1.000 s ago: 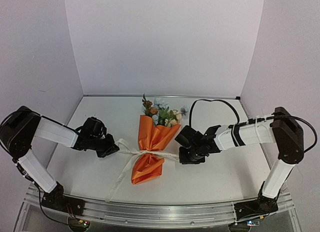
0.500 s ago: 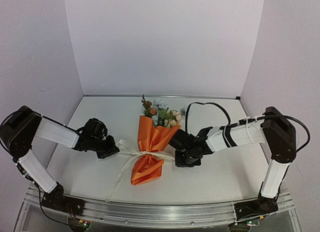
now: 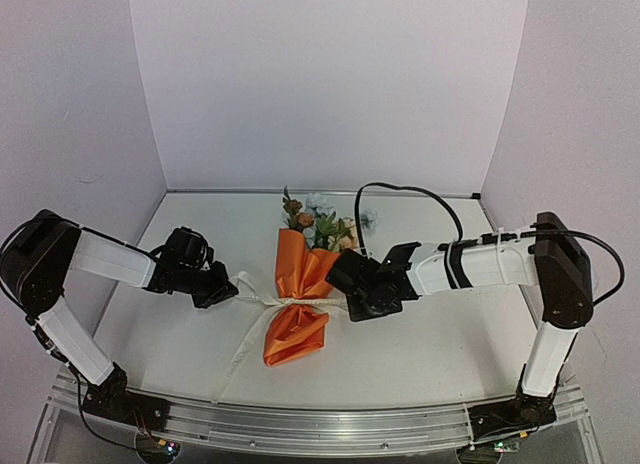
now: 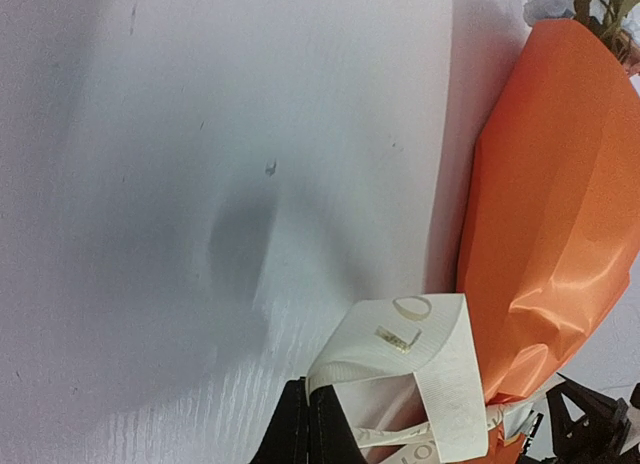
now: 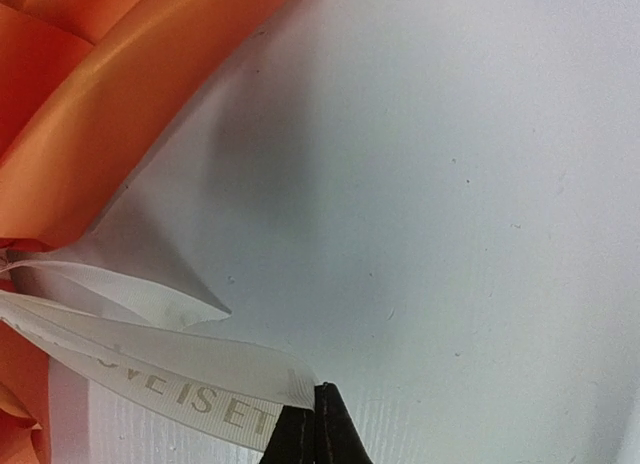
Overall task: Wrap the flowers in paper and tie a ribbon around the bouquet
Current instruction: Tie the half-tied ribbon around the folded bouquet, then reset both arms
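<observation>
— How is the paper (image 4: 545,184) finished?
— A smooth, satiny gloss is shown on the orange paper; the cream ribbon (image 5: 190,384) is woven cloth, finely ribbed.
— And the surface (image 5: 450,184)?
— White, matt, faintly grained.

Table (image 3: 450,334): white, walled at the back.
Bouquet (image 3: 300,284): laid flat mid-table, blossoms turned to the far side.
Ribbon (image 3: 238,354): tail trailed nearward, seemingly resting flat.

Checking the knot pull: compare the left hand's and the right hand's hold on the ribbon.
The left hand grips a folded-over bend of ribbon; the right hand pinches another such bend. The left hand sits apart from the bouquet; the right hand is close beside its paper. Both are shut on the ribbon, on opposite sides of the bouquet.
</observation>
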Controlling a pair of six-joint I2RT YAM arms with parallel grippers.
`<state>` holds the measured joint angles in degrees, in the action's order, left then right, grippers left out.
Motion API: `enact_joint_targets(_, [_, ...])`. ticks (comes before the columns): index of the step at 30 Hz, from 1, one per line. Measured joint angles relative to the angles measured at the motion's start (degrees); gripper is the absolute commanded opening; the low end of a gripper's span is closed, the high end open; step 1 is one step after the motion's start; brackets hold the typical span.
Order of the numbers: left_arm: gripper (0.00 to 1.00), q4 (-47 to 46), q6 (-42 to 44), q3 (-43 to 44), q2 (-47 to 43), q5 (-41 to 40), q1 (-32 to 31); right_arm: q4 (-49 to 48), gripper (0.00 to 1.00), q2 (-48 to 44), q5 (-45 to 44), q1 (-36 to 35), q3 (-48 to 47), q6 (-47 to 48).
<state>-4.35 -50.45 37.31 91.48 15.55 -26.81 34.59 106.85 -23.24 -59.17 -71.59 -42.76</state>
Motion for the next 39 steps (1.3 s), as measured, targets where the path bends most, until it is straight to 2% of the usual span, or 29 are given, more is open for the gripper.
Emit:
enact_joint_targets(13, [0.00, 2.6, 3.2, 2.9, 0.2, 4.5, 3.8, 4.1, 0.01, 4.0, -7.1, -2.6, -4.8, 4.4])
enact_joint_targets(17, [0.01, 2.4, 4.0, 1.9, 0.2, 5.7, 3.8, 3.5, 0.14, 3.5, -5.1, -2.6, -3.7, 5.3])
enact_joint_targets(21, [0.17, 2.8, 4.7, 0.0, -0.9, 5.7, 3.0, 2.6, 0.34, 0.2, -0.4, -2.3, -0.9, 6.6])
enact_joint_targets(24, [0.29, 3.6, 5.7, -0.7, -2.8, 5.0, 2.4, 2.5, 0.43, -3.0, 3.7, -1.8, -0.1, 6.8])
enact_joint_targets(27, [0.41, 4.2, 5.6, -0.7, -5.2, 4.1, 1.7, 1.0, 0.49, -5.2, 7.9, -1.5, -0.1, 6.9])
enact_joint_targets(32, [0.54, 4.4, 6.4, -0.9, -9.7, 3.6, 0.7, -2.2, 0.58, -6.1, 14.4, -1.3, 0.3, 6.4])
enact_joint_targets(35, [0.62, 5.7, 6.9, -1.5, -14.0, 3.1, 0.6, -3.9, 0.74, -6.8, 17.5, -0.9, 1.7, 5.9])
enact_joint_targets(38, [0.70, 6.9, 7.8, -1.3, -18.0, 2.3, 0.6, -5.4, 0.93, -9.4, 20.0, 0.2, 3.8, 4.7])
enact_joint_targets(39, [0.78, 7.5, 8.2, -0.9, -19.1, 2.1, 0.6, -5.9, 0.98, -10.6, 20.6, 0.8, 4.4, 4.6])
